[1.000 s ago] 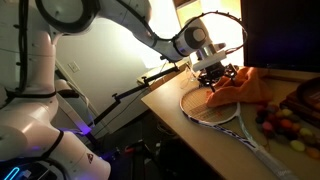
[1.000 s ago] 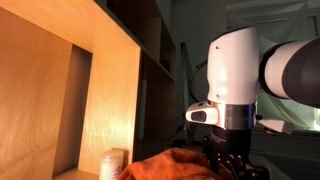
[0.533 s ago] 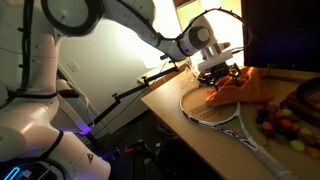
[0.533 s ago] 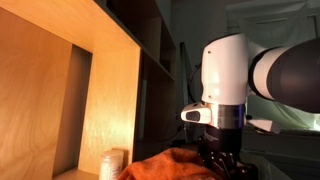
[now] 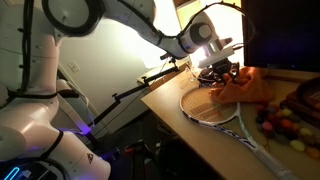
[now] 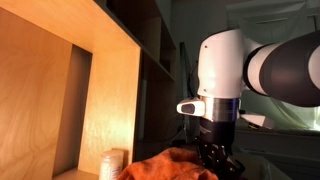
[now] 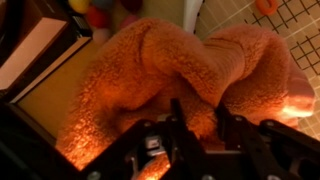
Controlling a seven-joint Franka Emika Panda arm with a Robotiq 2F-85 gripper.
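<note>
On the table [image 5: 188, 132], the racket [image 5: 203, 108] carries the orange fleece cloth [image 5: 240, 88]. The cloth lies directly under the gripper [image 5: 217, 72], its length going to the right. The fingers [image 7: 176, 108], wide apart a second ago, now seem pinched on its middle fold, and the wrist stands about as high as before.

Your Panda arm [image 5: 120, 18] wears glossy white rounded shells with dark grey bands at the joints; a thin black cable [image 5: 222, 9] loops by the wrist, the gripper [image 6: 216, 160] is black, and a red triangle sticker [image 5: 91, 157] marks the violet-lit base [image 5: 45, 140]
</note>
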